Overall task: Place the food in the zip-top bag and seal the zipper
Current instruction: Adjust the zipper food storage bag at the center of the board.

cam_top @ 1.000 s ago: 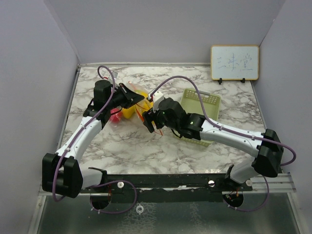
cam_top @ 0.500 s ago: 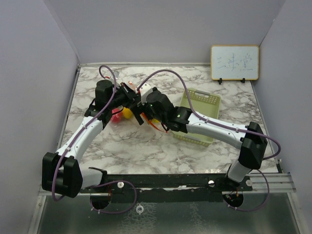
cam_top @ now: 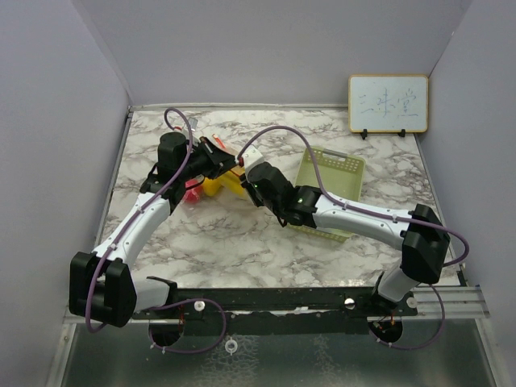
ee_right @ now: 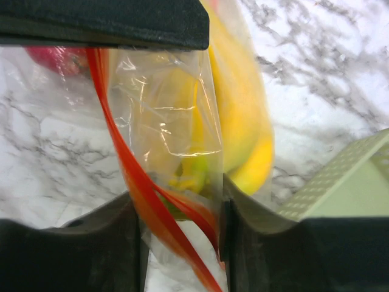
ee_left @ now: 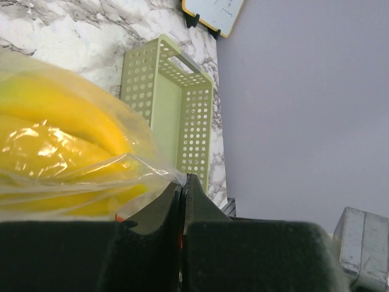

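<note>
Item: zip-top bag (ee_right: 173, 121), clear film with a red zipper strip (ee_right: 130, 182), held up by its mouth over the marble surface (cam_top: 242, 242) left of centre, between the two arms. Contents: yellow bananas (ee_left: 61, 115) bulging against the film; something greenish shows low in the bag in the right wrist view, too blurred to name. A red-pink fruit (cam_top: 192, 193) sits at the bag's left side; whether it is inside the film cannot be told. Left gripper (ee_left: 183, 182): pressed together on a fold of film at the bag's edge, probably to anchor that end so the bag cannot slide or bunch while the mouth is worked. Right gripper (ee_right: 180, 201): fingers drawn near each other on either side of the zipper edge, film and red strip filling the gap; whether they truly pinch cannot be told. Its place suits a press-and-run along the track, so sealing appears to be the step in hand. Pale green mesh tray (cam_top: 343, 165): to the right of the bag, partly under the right arm. Whiteboard (cam_top: 388, 103): propped against the far wall, right.
</note>
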